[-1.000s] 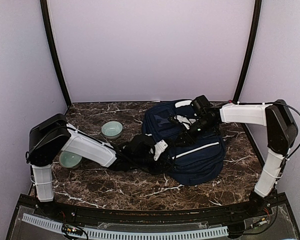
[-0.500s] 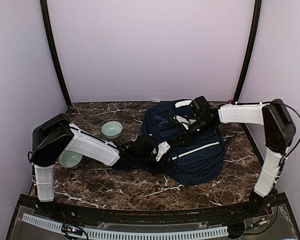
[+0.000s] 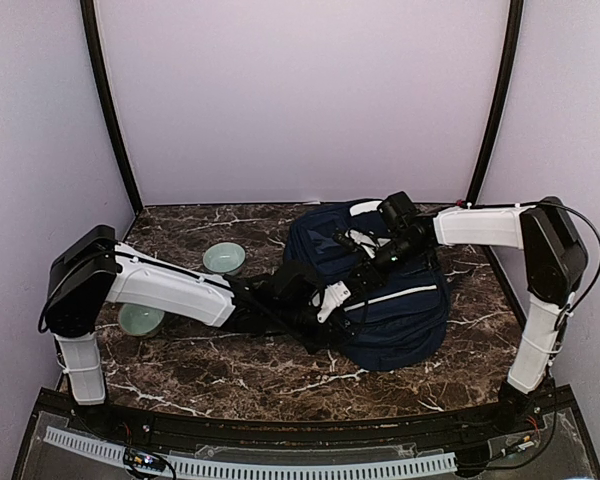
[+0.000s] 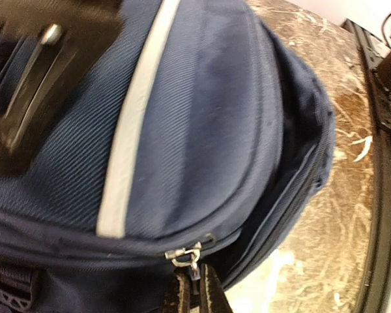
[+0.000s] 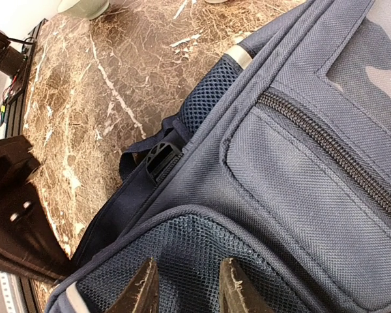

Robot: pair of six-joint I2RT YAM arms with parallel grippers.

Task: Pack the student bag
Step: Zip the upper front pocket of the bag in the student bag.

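Student bag (image 3: pixel 395 310) flat on marble table (image 3: pixel 230 375), right of centre. Left gripper (image 4: pixel 190 293) pinched together on silver zip pull (image 4: pixel 188 255) at bag's near edge. Right gripper (image 5: pixel 186 290) with fingers apart, tips against mesh pocket (image 5: pixel 202 251).

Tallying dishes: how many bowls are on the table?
2. One bowl left of the backpack; a second bowl nearer, partly behind the left arm. Others may be hidden.
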